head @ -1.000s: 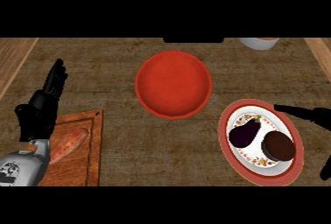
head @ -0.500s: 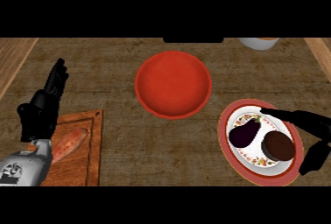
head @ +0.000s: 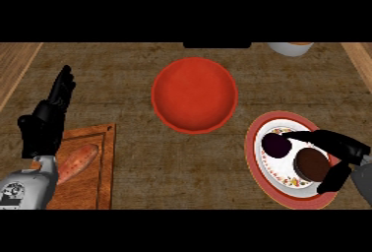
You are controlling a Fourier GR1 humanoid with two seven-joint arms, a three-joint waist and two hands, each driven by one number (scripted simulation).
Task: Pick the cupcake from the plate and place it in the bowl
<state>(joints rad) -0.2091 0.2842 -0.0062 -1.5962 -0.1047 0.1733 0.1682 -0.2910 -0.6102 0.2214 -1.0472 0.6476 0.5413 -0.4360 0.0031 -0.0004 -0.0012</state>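
A red bowl (head: 195, 94) sits at the counter's middle. To its lower right lies a red-rimmed patterned plate (head: 254, 153) bearing a round brown cupcake (head: 311, 164) and a dark purple item (head: 275, 144) beside it. My right hand (head: 341, 147) reaches over the plate from the right. Its fingers stretch along the cupcake's far side and its thumb lies at the near side, so the cupcake sits between them without a visible pinch. My left hand (head: 45, 125) rests open, fingers up, at the left edge.
A wooden cutting board (head: 91, 184) with a sweet potato (head: 76, 162) lies at the lower left, under the left forearm. A white cup (head: 291, 48) stands at the far right edge. Bare counter separates the plate and the bowl.
My right hand has moved left from the counter's right edge onto the plate and now brackets the cupcake. The left hand, bowl and plate have not moved.
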